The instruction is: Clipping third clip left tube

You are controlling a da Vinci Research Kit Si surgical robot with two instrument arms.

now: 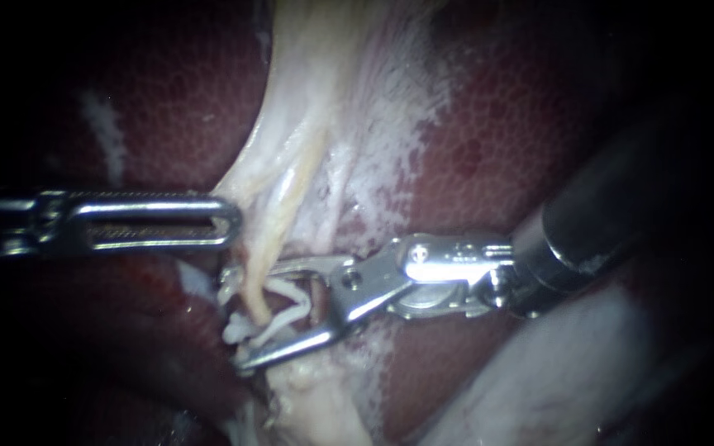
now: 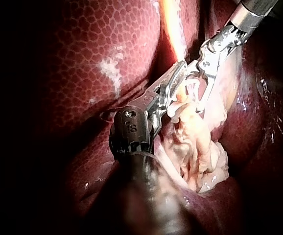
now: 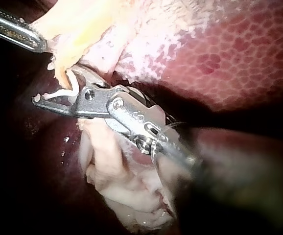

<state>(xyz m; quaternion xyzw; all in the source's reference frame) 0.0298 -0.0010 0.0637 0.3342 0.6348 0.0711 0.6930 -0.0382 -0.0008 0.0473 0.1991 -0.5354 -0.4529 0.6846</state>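
Observation:
A yellowish tube (image 1: 259,272) runs down out of the pale tissue (image 1: 316,124) and passes between the jaws of my right instrument (image 1: 237,320). Those jaws stand open, one on each side of the tube. An open white clip is held inside that gap, with an arm on either side of the tube. My left instrument (image 1: 233,223) lies level, its slotted jaws closed on the edge of the pale tissue beside the tube. The left wrist view shows its jaws (image 2: 179,71) at the tube next to my right instrument (image 2: 193,95). The right wrist view has the clip between the open jaws (image 3: 53,88).
Dark red liver (image 1: 497,140) surrounds the site on both sides. A lump of pale, folded tissue (image 2: 195,147) hangs beyond the clip. The right instrument's dark shaft (image 1: 588,223) crosses the right side. A pale fold (image 1: 572,380) lies under that shaft.

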